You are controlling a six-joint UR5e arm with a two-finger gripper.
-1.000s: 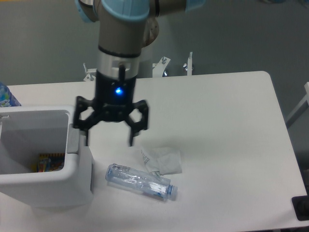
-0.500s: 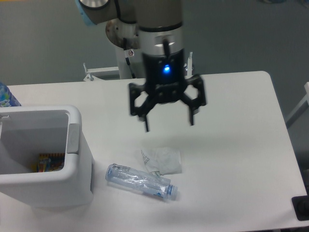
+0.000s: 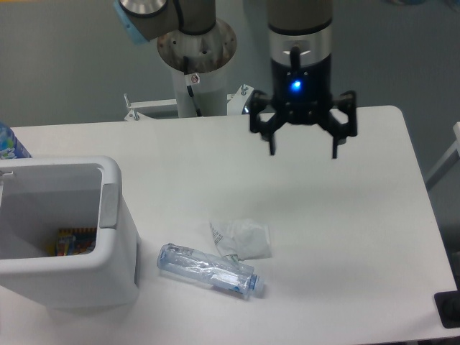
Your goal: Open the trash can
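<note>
On the white table we list, at the front left corner, the trash can, its top open so that we see down into the hollow, where some coloured litter lies at the bottom; the grey tab sits on its right rim. Just right of the can's base lies a crushed clear bottle, and touching it from behind is a crumpled white wrapper. A blue patterned object shows partly at the left edge; we cannot tell what it is. At the table's rear edge stands the arm's base post, with metal brackets beside it. Our gripper hangs above the rear right part of the table, fingers spread wide and holding nothing, a blue lamp lit on its body, well apart from the can. Compared with a second ago, it has gone from right beside the can's tab to the far right; everything on the table lies unchanged.
</note>
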